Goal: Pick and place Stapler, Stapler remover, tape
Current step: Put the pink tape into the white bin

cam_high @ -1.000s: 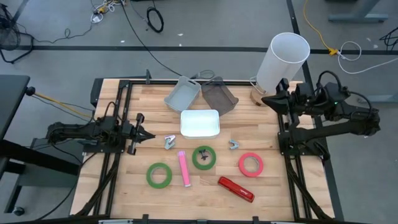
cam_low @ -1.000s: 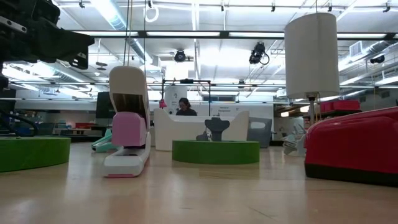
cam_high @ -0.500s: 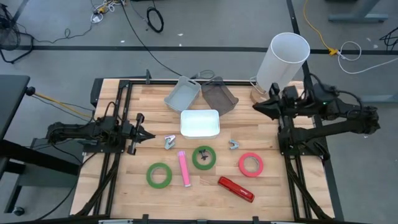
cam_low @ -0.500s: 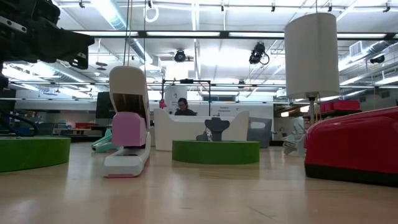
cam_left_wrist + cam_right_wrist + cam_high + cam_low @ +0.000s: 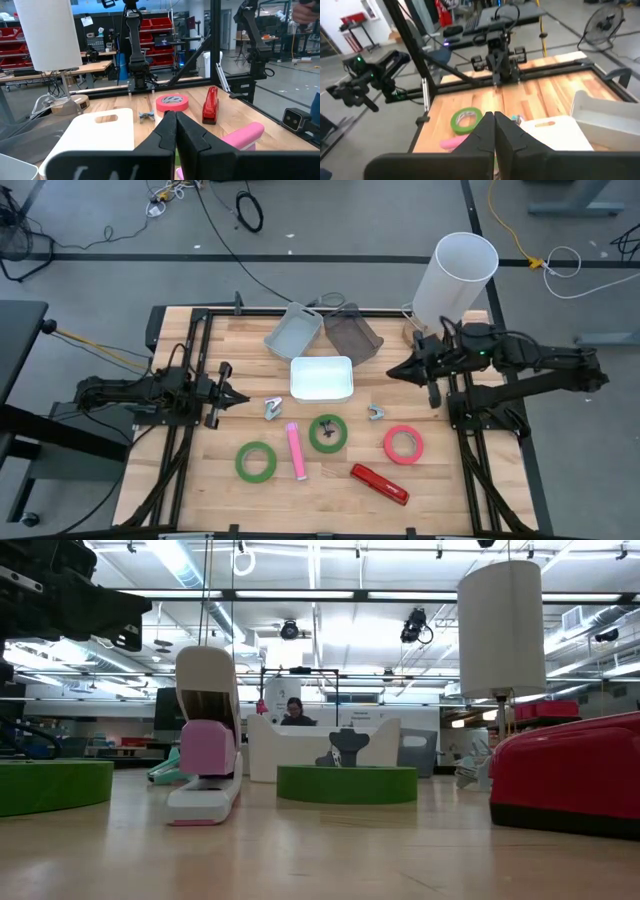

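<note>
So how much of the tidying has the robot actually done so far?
Nothing looks done. The red stapler, pink stapler, both staple removers, two green tape rolls and the red roll all lie loose on the table. Both claws are shut and empty: right claw over the table's right side, left claw waiting.

right end effector (image 5: 392, 372) | swung from the table's right edge inward, toward the white tray (image 5: 321, 378) | fingers closed

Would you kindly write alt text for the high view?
Seen from above, both shut grippers, left gripper and right gripper, hover beside a white tray. Two green tape rolls, a red tape roll, a pink stapler and a red stapler lie below.
</note>
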Robot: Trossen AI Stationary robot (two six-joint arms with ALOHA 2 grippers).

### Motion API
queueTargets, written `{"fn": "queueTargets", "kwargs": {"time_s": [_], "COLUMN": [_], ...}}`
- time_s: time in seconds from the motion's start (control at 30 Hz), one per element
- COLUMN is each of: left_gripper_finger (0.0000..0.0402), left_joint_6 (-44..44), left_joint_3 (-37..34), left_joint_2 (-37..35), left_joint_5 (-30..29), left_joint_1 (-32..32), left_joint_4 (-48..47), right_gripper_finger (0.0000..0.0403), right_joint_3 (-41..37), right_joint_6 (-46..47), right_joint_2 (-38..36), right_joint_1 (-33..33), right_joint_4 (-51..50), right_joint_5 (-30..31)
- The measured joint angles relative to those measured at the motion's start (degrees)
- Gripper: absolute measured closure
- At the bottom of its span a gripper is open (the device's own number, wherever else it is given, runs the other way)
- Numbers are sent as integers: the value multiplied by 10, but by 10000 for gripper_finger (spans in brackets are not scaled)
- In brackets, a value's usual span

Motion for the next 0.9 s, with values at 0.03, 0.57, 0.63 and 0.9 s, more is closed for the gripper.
{"fn": "queueTargets", "kwargs": {"time_s": [0.03, 0.57, 0.63, 0.9], "left_gripper_finger": [394, 394, 394, 394], "left_joint_6": [0, 0, 0, 0], "left_joint_3": [0, 0, 0, 0], "left_joint_2": [0, 0, 0, 0], "left_joint_5": [0, 0, 0, 0], "left_joint_1": [0, 0, 0, 0], "left_joint_4": [0, 0, 0, 0], "right_gripper_finger": [399, 399, 399, 399], "right_joint_3": [0, 0, 0, 0], "right_joint_6": [0, -9, -19, -27], "right_joint_2": [6, 94, 103, 127], "right_joint_1": [0, 0, 0, 0], "right_joint_4": [0, -64, -75, -122], "right_joint_5": [-1, -1, -1, -1]}}
